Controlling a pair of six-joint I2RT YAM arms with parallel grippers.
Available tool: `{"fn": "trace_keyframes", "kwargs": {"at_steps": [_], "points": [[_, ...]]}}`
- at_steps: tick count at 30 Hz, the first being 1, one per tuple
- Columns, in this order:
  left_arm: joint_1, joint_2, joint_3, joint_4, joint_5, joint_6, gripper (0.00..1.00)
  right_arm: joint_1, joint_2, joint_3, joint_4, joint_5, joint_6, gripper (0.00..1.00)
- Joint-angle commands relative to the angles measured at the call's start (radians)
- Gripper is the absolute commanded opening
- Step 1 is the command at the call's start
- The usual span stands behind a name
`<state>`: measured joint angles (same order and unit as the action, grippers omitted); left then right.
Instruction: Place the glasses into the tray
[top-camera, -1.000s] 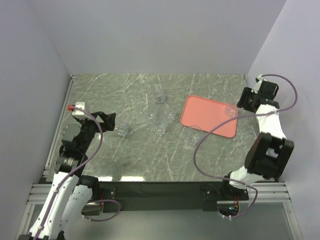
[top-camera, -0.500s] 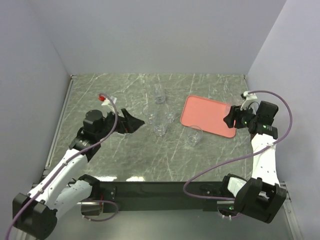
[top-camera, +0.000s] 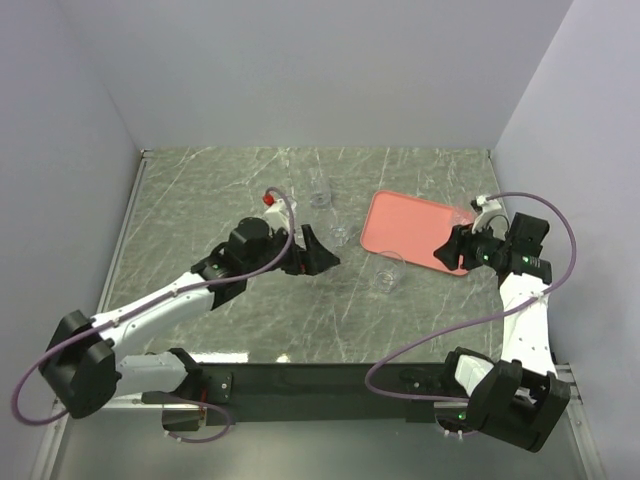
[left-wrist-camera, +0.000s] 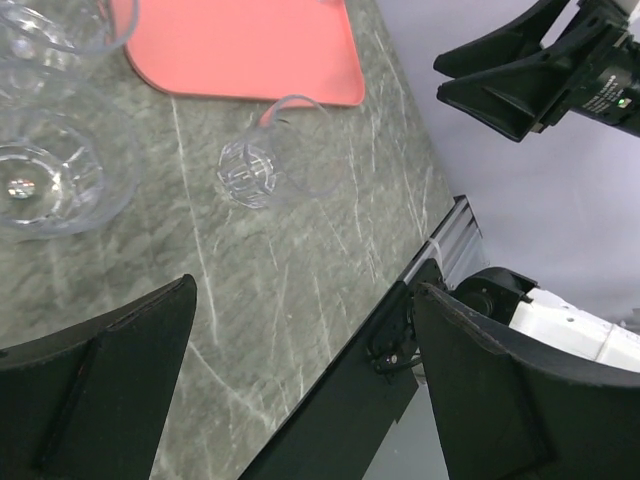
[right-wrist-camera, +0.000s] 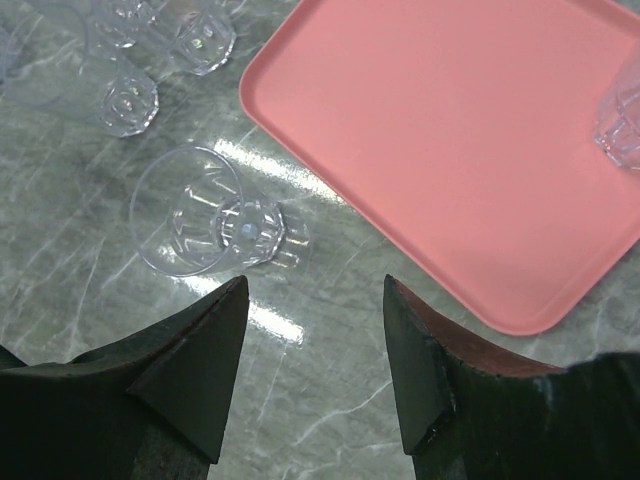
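Observation:
The salmon-pink tray (top-camera: 415, 230) lies at the right of the table. One clear glass (top-camera: 465, 218) stands in its far right corner, also in the right wrist view (right-wrist-camera: 620, 115). Another glass (top-camera: 387, 272) stands on the table just in front of the tray, also in both wrist views (left-wrist-camera: 262, 160) (right-wrist-camera: 215, 215). Several more glasses (top-camera: 335, 232) cluster left of the tray, and one (top-camera: 320, 190) stands behind them. My left gripper (top-camera: 318, 255) (left-wrist-camera: 305, 295) is open and empty beside the cluster. My right gripper (top-camera: 450, 248) (right-wrist-camera: 315, 285) is open and empty, above the tray's near right edge.
The table is grey-green marble (top-camera: 220, 190) with grey walls on three sides. A metal rail (top-camera: 120, 250) runs along the left edge, and a black bar (top-camera: 330, 380) along the near edge. The left arm (top-camera: 180, 295) stretches across the table's left half.
My left arm has swung from the left edge rightward to the cluster of glasses. My right arm has come from the back right corner forward and left, to the tray's near right edge.

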<state>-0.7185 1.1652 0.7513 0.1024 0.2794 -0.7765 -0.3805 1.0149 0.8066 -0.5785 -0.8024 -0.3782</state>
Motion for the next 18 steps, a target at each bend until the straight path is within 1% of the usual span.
{"fn": "trace_keyframes", "kwargs": {"at_steps": [1, 5, 7, 9, 13, 18], "points": [[-0.054, 0.056, 0.084, 0.060, -0.069, -0.012, 0.95, -0.011, -0.033, -0.009, 0.011, -0.023, -0.021, 0.63], [-0.110, 0.131, 0.134, 0.037, -0.132, -0.021, 0.94, -0.017, -0.033, -0.009, 0.009, -0.023, -0.022, 0.63], [-0.143, 0.177, 0.157, 0.016, -0.187, -0.024, 0.94, -0.027, -0.039, -0.009, 0.008, -0.026, -0.022, 0.63], [-0.171, 0.224, 0.195, -0.021, -0.238, -0.030, 0.93, -0.035, -0.042, -0.010, 0.009, -0.034, -0.021, 0.63], [-0.202, 0.303, 0.282, -0.090, -0.276, -0.046, 0.88, -0.050, -0.044, -0.010, 0.005, -0.044, -0.022, 0.63], [-0.243, 0.414, 0.378, -0.194, -0.347, -0.038, 0.86, -0.058, -0.038, -0.009, 0.002, -0.049, -0.022, 0.63]]}}
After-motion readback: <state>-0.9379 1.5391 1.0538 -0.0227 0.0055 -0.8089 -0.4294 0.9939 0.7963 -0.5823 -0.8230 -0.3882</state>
